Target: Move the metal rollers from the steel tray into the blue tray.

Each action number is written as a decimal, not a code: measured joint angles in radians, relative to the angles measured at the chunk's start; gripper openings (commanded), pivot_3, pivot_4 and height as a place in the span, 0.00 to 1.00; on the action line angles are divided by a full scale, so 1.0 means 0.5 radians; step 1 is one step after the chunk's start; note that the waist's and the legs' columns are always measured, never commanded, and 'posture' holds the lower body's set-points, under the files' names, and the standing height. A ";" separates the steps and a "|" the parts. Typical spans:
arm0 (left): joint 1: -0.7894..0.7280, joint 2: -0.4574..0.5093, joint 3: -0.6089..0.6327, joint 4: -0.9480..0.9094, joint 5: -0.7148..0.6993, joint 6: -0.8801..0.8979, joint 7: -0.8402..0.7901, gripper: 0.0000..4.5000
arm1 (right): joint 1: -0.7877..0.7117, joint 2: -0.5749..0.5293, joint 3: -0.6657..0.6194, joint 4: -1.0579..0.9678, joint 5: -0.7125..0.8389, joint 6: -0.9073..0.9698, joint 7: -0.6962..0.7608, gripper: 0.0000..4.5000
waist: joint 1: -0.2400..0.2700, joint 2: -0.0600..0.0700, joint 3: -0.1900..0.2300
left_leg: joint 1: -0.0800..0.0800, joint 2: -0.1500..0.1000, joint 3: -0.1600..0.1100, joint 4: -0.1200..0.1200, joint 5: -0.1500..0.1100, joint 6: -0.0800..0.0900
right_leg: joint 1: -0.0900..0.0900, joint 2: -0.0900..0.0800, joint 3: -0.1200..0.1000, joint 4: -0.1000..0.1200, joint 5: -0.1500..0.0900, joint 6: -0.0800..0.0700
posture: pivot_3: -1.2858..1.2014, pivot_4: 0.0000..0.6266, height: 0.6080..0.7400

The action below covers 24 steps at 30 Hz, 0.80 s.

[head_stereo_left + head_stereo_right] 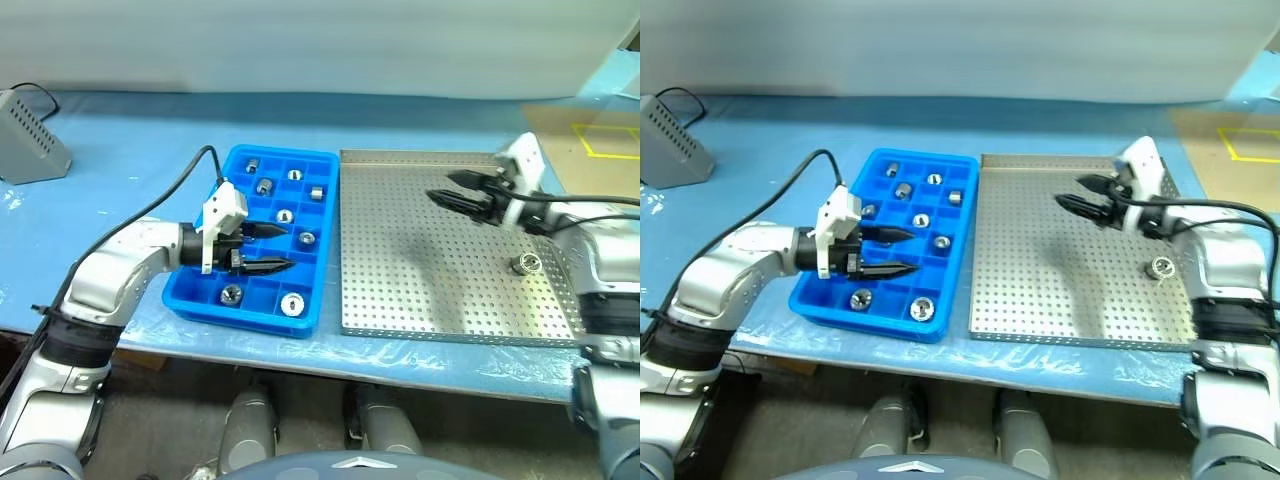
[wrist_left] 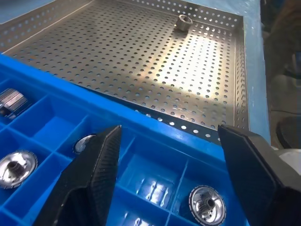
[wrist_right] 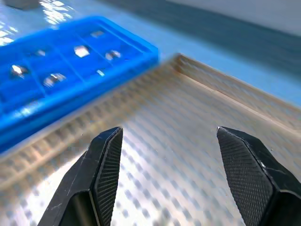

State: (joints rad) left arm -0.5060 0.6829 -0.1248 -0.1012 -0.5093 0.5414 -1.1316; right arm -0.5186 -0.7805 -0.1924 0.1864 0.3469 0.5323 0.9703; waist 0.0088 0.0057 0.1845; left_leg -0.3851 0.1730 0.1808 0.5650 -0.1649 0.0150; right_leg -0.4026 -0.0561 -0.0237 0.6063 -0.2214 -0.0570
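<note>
Bright, even light with glare patches on the steel tray [image 1: 400, 290], soft arm shadows across it, and motion blur in the right wrist view.

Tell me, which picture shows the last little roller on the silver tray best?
The left eye view: the roller sits in plain sight on the steel tray, near its right rim. The right eye view shows it nearly as well. The left wrist view shows it small, in the far corner.
</note>
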 measured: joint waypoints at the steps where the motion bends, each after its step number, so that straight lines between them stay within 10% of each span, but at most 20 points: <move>1: -0.023 -0.013 -0.005 0.038 0.014 -0.020 -0.016 0.77 | 0.039 -0.016 -0.029 0.027 -0.013 -0.019 -0.030 0.73 | -0.026 0.000 0.000 | 0.000 0.000 0.001 0.002 -0.001 0.001 | 0.000 0.000 0.000 0.000 0.000 0.000 | 0.36 0.24 1.00; 24: -0.070 -0.121 -0.075 0.167 0.131 -0.101 -0.119 0.77 | 0.344 -0.075 -0.172 0.602 -0.116 -0.314 -0.195 0.73 | -0.141 0.002 -0.001 | -0.004 -0.001 0.001 0.018 -0.007 0.012 | 0.004 -0.002 -0.003 0.001 0.000 0.001 | 0.37 0.24 1.00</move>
State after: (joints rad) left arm -0.5412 0.6224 -0.1624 -0.0179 -0.4439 0.4907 -1.1910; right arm -0.3467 -0.8178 -0.2784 0.4873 0.2886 0.3752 0.8729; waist -0.0619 0.0067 0.1840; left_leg -0.3871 0.1725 0.1812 0.5738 -0.1686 0.0209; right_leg -0.4005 -0.0569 -0.0250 0.6068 -0.2214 -0.0567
